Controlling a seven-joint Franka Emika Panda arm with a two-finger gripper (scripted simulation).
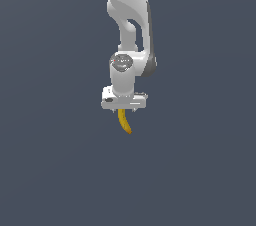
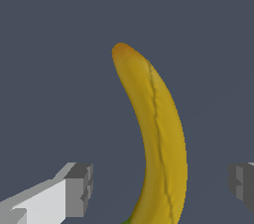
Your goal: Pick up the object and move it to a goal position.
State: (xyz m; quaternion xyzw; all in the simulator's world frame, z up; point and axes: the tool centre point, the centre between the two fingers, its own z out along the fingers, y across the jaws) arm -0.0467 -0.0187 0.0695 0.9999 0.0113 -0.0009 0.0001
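The object is a small curved yellow-orange banana (image 1: pixel 124 122). In the exterior view it shows just under the white gripper (image 1: pixel 123 112), its tip pointing down and to that view's right. In the wrist view the banana (image 2: pixel 158 139) lies between the two grey fingertips, with a gap on each side. One fingertip (image 2: pixel 79 188) and the other (image 2: pixel 242 183) stand wide apart, so the gripper (image 2: pixel 161 186) is open and straddles the banana without touching it. The banana's near end is cut off by the wrist view's edge.
The surroundings are a plain dark grey-blue surface with no other objects in view. The white arm (image 1: pixel 127 20) comes down from the top of the exterior view.
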